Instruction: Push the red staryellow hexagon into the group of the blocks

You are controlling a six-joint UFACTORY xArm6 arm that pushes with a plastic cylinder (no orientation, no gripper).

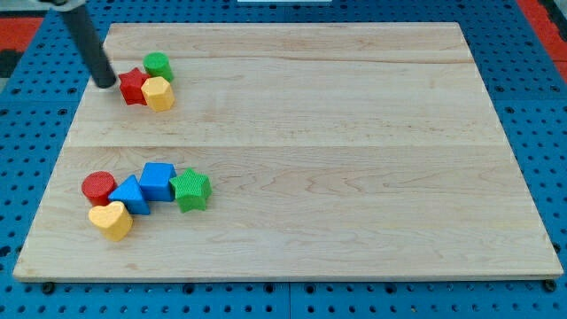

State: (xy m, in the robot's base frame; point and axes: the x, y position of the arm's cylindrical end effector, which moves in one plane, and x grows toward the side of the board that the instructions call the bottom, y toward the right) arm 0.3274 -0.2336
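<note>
A red star (134,86) lies near the board's upper left, touching a yellow hexagon (159,93) on its right and a green cylinder (157,65) just above them. My tip (106,82) is just left of the red star, close to it. Lower left, a group of blocks sits together: a red cylinder (98,188), a blue triangle (130,193), a blue cube (159,181), a green star (191,190) and a yellow heart (112,220).
The wooden board (354,159) lies on a blue pegboard surface (18,115). The rod (87,40) slants up to the view's top left.
</note>
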